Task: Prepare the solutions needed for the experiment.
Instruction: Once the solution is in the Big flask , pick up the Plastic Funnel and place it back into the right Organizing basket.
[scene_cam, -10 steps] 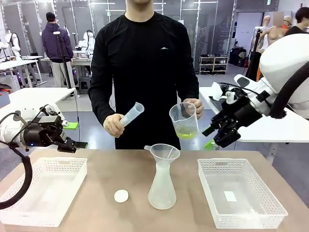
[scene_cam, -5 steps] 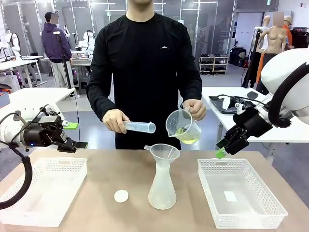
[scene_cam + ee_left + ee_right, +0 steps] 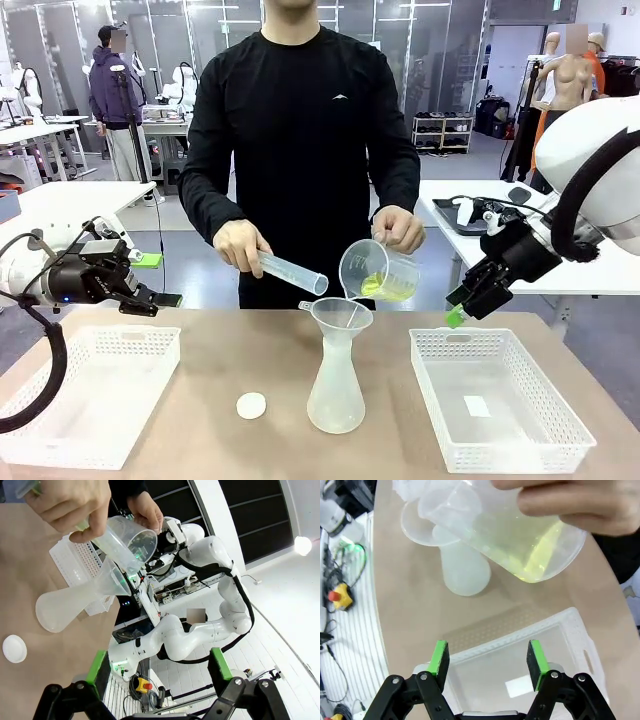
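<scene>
From the front, we see the left gripper (image 3: 160,281) hanging by the far-left edge of the counter (image 3: 230,350), above a white perforated plastic basket (image 3: 150,331). Its jaws stand wide apart and hold nothing. The right gripper (image 3: 455,307) hovers above the far rim of a second white basket (image 3: 480,334), also parted and empty. Between them, a person's hand (image 3: 400,228) tilts a clear plastic beaker (image 3: 375,268) over the translucent funnel (image 3: 340,315) set in a frosted conical flask (image 3: 335,390). The pale yellow-green solution (image 3: 388,289) pools in the beaker's lower side. The person's other hand (image 3: 240,245) holds a clear measuring cylinder (image 3: 292,272) slanting toward the funnel. A small white round disc (image 3: 251,405) lies beside the flask.

In the left wrist view, we find that gripper (image 3: 157,665) spread wide, green pads apart with nothing between them, well away from the beaker (image 3: 125,542) and flask (image 3: 70,610).

In the right wrist view, the gripper (image 3: 487,662) is open over the basket (image 3: 520,632), touching nothing. Beyond it, the solution (image 3: 530,555) lies along the tilted beaker's wall.
</scene>
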Robot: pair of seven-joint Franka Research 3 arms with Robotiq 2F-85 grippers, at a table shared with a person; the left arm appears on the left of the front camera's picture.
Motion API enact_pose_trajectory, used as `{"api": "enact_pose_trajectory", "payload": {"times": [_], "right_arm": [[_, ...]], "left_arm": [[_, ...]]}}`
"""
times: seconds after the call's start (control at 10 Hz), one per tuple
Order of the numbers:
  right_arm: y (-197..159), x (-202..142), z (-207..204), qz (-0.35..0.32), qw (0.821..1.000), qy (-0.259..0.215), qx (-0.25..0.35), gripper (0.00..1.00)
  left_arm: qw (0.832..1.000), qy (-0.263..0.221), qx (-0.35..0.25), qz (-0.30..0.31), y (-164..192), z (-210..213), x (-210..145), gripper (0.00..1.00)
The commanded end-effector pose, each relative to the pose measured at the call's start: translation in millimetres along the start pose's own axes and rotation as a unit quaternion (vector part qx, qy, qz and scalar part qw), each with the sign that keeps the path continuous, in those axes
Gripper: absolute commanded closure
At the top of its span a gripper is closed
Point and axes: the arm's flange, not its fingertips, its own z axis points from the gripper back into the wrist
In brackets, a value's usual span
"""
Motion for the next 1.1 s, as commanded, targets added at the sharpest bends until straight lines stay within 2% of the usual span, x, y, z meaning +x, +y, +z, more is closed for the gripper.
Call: {"api": "enact_pose_trajectory", "payload": {"times": [0.0,0.1,0.2,0.3,0.5,0.6,0.7,0.8,1.0], "right_arm": [[-20.9,-9.2,-3.0,-0.113,0.991,-0.061,0.050,0.22],[-28.2,-17.5,-3.6,-0.161,0.978,-0.088,0.101,0.22],[-34.9,-23.7,-4.7,-0.234,0.959,-0.103,0.124,0.22],[-39.0,-25.5,-4.8,-0.275,0.938,-0.126,0.172,0.22],[-49.1,-32.0,-0.9,-0.332,0.912,-0.137,0.196,0.22],[-51.6,-38.9,0.5,-0.354,0.892,-0.154,0.234,0.22],[-53.4,-47.5,-0.8,-0.367,0.885,-0.162,0.237,0.22],[-53.5,-54.4,-2.2,-0.383,0.871,-0.163,0.261,0.22],[-54.1,-66.2,-3.9,-0.436,0.843,-0.159,0.271,0.22]], "left_arm": [[1.000,-0.001,0.003,-0.002,-2.4,-1.1,-2.0,0.00],[1.000,-0.001,0.003,-0.002,-2.4,-1.1,-2.0,0.00],[1.000,-0.001,0.003,-0.002,-2.4,-1.1,-2.0,0.00],[1.000,-0.001,0.003,-0.002,-2.4,-1.1,-2.0,0.00],[1.000,-0.001,0.003,-0.002,-2.4,-1.1,-2.0,0.00],[1.000,-0.001,0.003,-0.002,-2.4,-1.1,-2.0,0.00],[1.000,-0.001,0.003,-0.002,-2.4,-1.1,-2.0,0.00],[1.000,-0.001,0.003,-0.002,-2.4,-1.1,-2.0,0.00],[1.000,-0.001,0.003,-0.002,-2.4,-1.1,-2.0,0.00]]}}
